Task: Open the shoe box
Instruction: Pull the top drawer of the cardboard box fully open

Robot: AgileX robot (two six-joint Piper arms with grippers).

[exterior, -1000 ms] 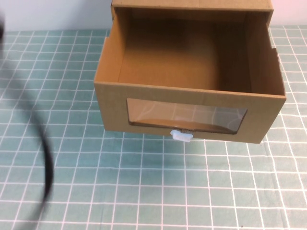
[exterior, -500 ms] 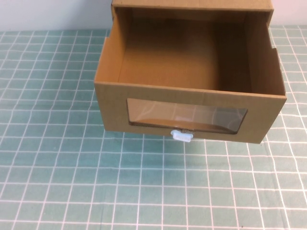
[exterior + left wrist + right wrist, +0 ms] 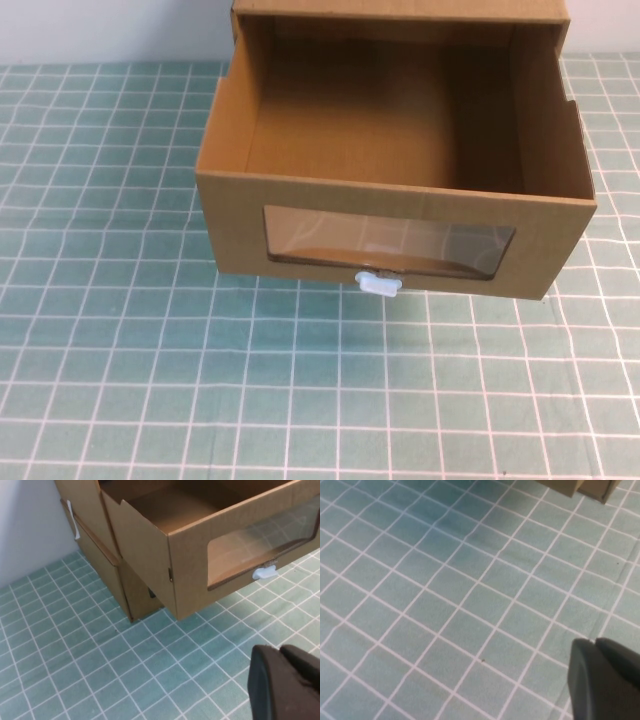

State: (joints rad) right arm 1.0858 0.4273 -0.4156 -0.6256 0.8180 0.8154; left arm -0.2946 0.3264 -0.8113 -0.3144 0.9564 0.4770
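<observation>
**Item 1. Left gripper point(image 3: 280, 652).** Black and two-fingered, it is seen in the left wrist view only. It is held above the mat, off the front left corner of the shoe box. The fingers are pressed together and nothing is gripped. A dark blurred streak was recorded left of the box a second ago and is gone from the high view. From this the left arm is judged to be withdrawn.

**Item 2. Brown cardboard shoe box point(image 3: 400, 215), drawer type.** It is placed on the teal-green, white-gridded table mat point(image 3: 120, 380), with its back against the pale wall. The drawer is drawn well forward out of the brown cardboard outer sleeve point(image 3: 95, 555), and its empty inside is exposed. A clear plastic window point(image 3: 390, 240) is set in the box front, with a small white plastic pull tab point(image 3: 378, 284) just below it. The box is unmoved over the last second. The task is judged to be effectively done.

**Item 3. Right gripper point(image 3: 595, 642).** Black and two-fingered, it is seen in the right wrist view only. It is held over bare mat near the box. The fingers are closed and nothing is held.

**Not determined.** The sleeve's top is cut off in the high view. The length of drawer left inside the sleeve cannot be told. Neither arm is shown in the high view.
</observation>
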